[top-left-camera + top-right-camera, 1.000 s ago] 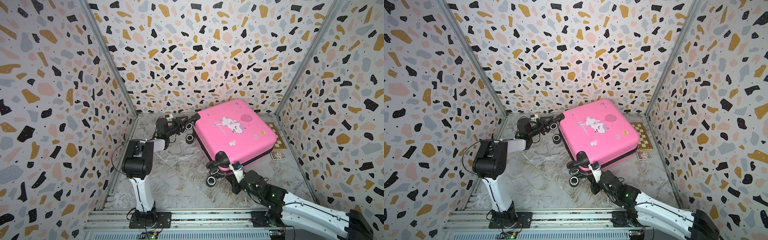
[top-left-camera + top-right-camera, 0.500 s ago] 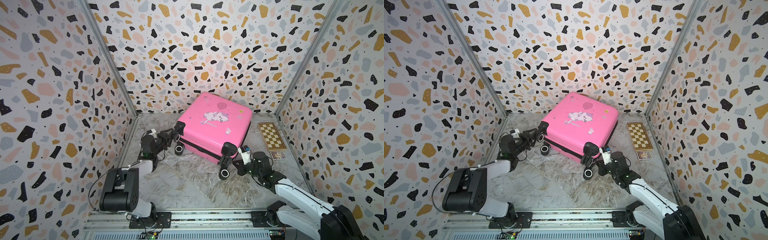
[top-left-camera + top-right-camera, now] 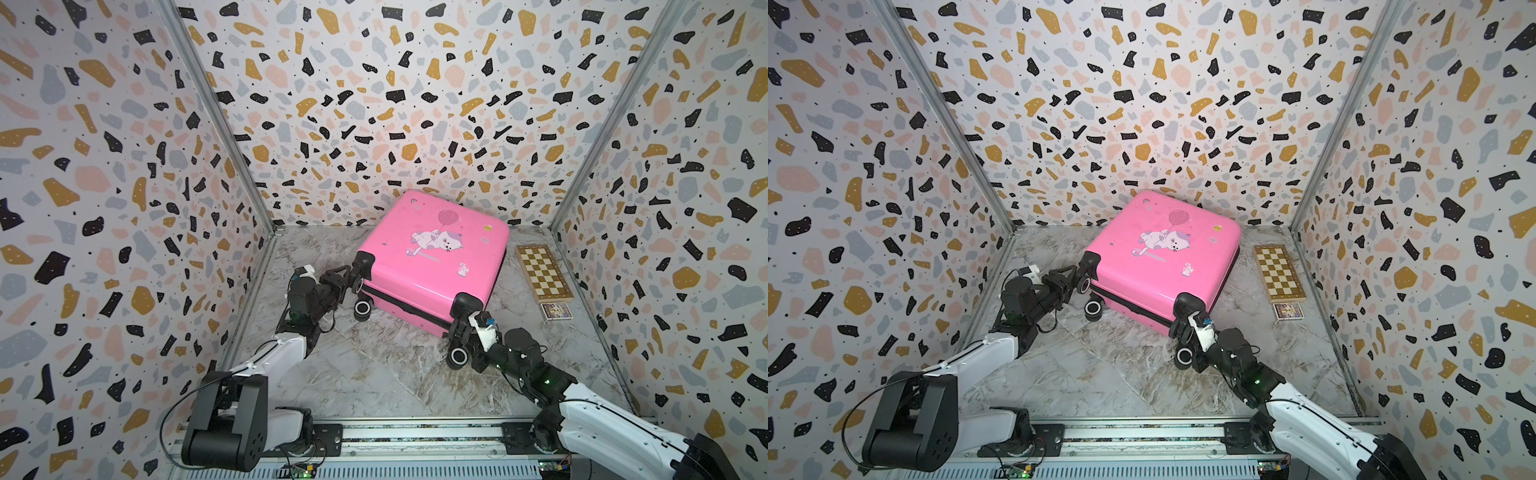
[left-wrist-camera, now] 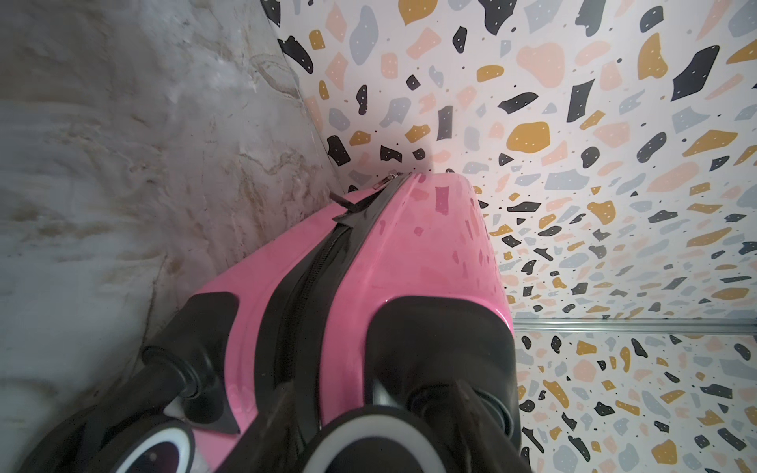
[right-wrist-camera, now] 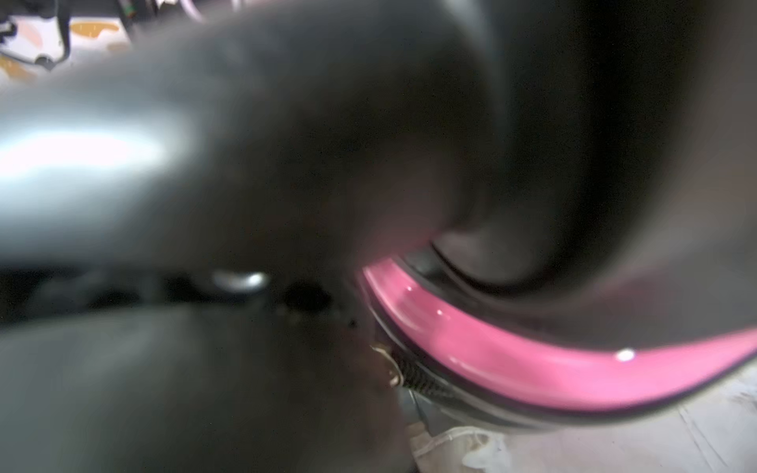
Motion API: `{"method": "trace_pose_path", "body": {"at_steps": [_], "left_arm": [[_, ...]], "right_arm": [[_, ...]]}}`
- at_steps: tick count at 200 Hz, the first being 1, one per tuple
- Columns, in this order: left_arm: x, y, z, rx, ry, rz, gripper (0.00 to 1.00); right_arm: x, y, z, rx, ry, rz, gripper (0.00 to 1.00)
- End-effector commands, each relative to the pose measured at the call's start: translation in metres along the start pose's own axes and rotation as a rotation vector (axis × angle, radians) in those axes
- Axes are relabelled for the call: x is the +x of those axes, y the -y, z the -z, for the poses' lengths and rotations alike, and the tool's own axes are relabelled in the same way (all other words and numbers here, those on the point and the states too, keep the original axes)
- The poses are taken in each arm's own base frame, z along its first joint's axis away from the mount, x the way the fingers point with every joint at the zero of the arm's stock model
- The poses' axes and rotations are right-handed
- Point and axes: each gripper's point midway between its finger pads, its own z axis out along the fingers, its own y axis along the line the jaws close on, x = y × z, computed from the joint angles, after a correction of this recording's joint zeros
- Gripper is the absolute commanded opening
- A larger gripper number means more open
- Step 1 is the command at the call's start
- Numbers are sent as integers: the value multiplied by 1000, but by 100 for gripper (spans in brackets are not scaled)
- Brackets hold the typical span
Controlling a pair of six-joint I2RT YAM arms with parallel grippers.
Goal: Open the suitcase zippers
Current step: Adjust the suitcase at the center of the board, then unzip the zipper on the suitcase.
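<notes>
Lying beside the suitcase [image 3: 432, 257], checkered board [image 3: 543, 272], small card [image 3: 556, 311], back wall [image 3: 395, 124] close behind

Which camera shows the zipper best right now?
Left wrist: the zipper runs sharp along the seam, teeth visible. Both top views show only a thin dark line; right wrist is blurred, showing a short stretch.

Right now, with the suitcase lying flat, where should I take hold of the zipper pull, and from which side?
Pinch the small metal pull by its tab, coming in level along the black zipper band. It juts from the side seam at the suitcase corner near the back wall; from above you would likely meet shell.
</notes>
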Motion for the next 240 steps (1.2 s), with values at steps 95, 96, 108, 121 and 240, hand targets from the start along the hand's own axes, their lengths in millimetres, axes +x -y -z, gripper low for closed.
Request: {"method": "trace_pose_path", "body": {"at_steps": [95, 96, 108, 121, 240], "left_arm": [[82, 24, 0, 64, -318, -99, 27], [82, 23, 0, 63, -319, -99, 27], [84, 23, 0, 64, -323, -102, 27], [87, 22, 1, 62, -328, -107, 27], [168, 23, 41, 49, -509, -223, 26]], "right_arm": [[-65, -29, -38, 119, 48, 361, 0], [-65, -30, -38, 118, 48, 360, 0], [-68, -33, -43, 96, 36, 348, 0], [-71, -30, -49, 89, 13, 303, 0], [-73, 73, -36, 257, -22, -37, 0]]}}
